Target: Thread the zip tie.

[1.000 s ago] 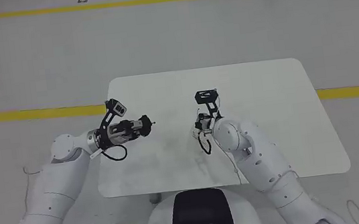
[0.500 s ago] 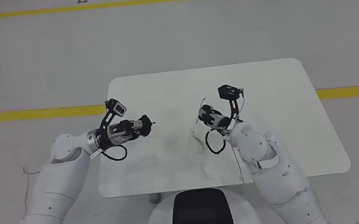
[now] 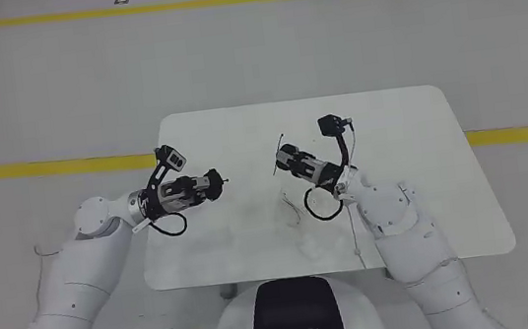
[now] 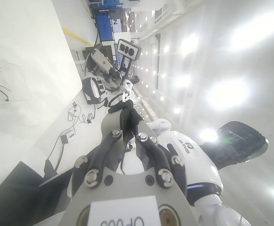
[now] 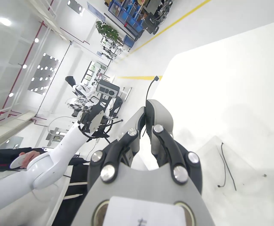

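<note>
**Clerk:** Where was the zip tie at inspection?

**Inspector:** The zip tie was clamped between the fingers of the right claw, which was held above the white tabletop near its middle. The black strap ran up out of the fingertips. Its small square head stood free at the far end, clear of the surface.

**Clerk:** And the left claw?

**Inspector:** The left claw was clenched too. It was raised over the left part of the tabletop and pointed toward the right claw, the two well apart. A thin black strip stuck out from its fingertips toward the other arm. I could not tell what the strip was.

**Clerk:** Anything lying on the surface?

**Inspector:** Two loose ties, black and bent, lay flat on the tabletop. They were on the robot's side of the right claw, apart from both claws.

**Clerk:** Any markings?

**Inspector:** Each claw's base carried a white label with dark print. The frame edge cut the print off in both wrist views, so I did not record it. A yellow line was painted on the floor and ran behind the tabletop, showing on either side of it.
</note>
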Robot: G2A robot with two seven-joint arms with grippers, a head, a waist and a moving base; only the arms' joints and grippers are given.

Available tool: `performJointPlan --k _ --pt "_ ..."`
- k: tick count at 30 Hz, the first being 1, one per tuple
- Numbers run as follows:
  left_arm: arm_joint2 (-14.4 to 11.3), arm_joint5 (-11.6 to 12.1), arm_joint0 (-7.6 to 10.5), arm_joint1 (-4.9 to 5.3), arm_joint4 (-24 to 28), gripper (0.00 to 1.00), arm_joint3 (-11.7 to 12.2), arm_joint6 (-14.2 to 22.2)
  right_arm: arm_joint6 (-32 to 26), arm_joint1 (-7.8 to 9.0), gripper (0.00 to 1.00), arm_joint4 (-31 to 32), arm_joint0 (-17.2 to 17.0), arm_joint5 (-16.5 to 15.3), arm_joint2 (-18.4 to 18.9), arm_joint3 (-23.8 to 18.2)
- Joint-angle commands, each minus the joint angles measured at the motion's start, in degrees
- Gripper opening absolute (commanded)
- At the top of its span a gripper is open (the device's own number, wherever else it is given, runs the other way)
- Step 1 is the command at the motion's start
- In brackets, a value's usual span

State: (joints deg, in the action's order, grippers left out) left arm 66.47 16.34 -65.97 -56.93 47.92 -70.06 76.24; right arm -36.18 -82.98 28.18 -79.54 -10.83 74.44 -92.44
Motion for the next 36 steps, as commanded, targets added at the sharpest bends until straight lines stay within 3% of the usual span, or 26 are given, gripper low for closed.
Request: performJointPlan --k 1,15,21,28,32,36 --pt "0.0 0.0 0.00 0.00 0.0 0.00 0.0 0.0 0.0 0.00 0.00 0.0 0.0 0.0 0.0 0.0" --pt "0.0 0.0 0.00 0.00 0.0 0.00 0.0 0.0 0.3 0.00 0.00 0.0 -0.1 0.0 0.0 0.0" --pt "0.0 0.0 0.00 0.00 0.0 0.00 0.0 0.0 7.2 0.17 0.00 1.8 0.7 -1.2 -0.4 0.0" --pt "0.0 0.0 0.00 0.00 0.0 0.00 0.0 0.0 20.0 -0.51 0.00 8.2 1.2 2.2 -5.2 -0.7" --pt "0.0 0.0 0.00 0.00 0.0 0.00 0.0 0.0 26.9 -0.85 0.00 15.0 2.0 3.7 -8.3 0.2" --pt "0.0 0.0 0.00 0.00 0.0 0.00 0.0 0.0 30.0 -0.75 0.00 19.3 2.7 0.3 -9.7 1.1"
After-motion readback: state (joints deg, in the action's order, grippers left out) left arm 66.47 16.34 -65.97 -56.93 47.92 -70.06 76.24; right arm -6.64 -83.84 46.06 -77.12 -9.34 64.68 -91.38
